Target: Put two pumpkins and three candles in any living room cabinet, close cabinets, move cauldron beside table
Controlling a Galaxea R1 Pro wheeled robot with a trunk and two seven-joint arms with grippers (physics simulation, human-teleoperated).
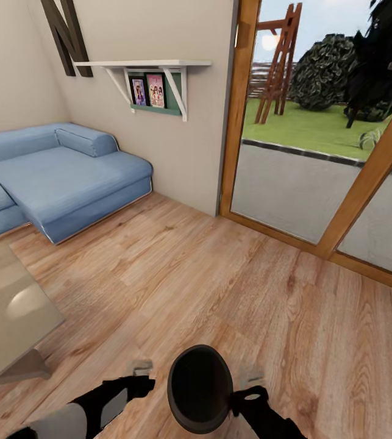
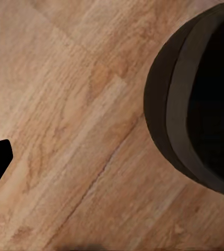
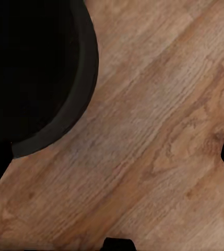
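- Both tools flank the black cauldron point(image 1: 199, 396): the left tool point(image 1: 139, 369) just beside its one side, the right tool point(image 1: 250, 379) at the other.
- Whether either tool grips the rim, or how wide the jaws stand, I cannot tell.
- Wooden floor point(image 1: 220, 286) lies beneath the tools.
- Ahead-left of the left tool stands a glass table point(image 1: 7, 317); a blue sofa point(image 1: 55, 177) lies beyond.
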